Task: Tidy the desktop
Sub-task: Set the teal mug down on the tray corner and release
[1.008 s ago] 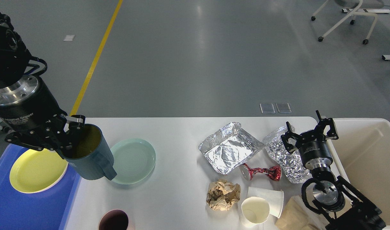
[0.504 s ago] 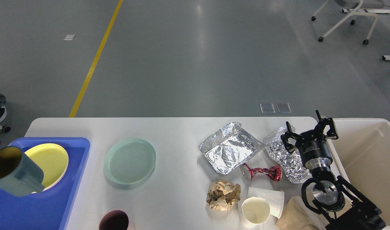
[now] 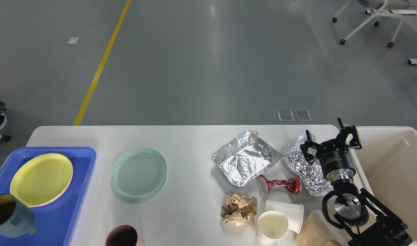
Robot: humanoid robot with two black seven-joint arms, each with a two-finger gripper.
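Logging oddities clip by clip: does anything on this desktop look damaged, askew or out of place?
Yes. A crushed red can lies on its side beside a dented foil tray; crumpled foil and a brown paper ball are nearby. One paper cup lies tipped behind an upright one. Nothing looks spilled.

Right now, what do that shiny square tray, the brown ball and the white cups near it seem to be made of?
The tray looks like thin aluminium foil: mirror-bright and creased all over, with bent walls. The brown ball looks like crumpled kraft paper, matte with sharp folds. The two white cups look like paper, matte and slightly squashed, though thin plastic cannot be ruled out.
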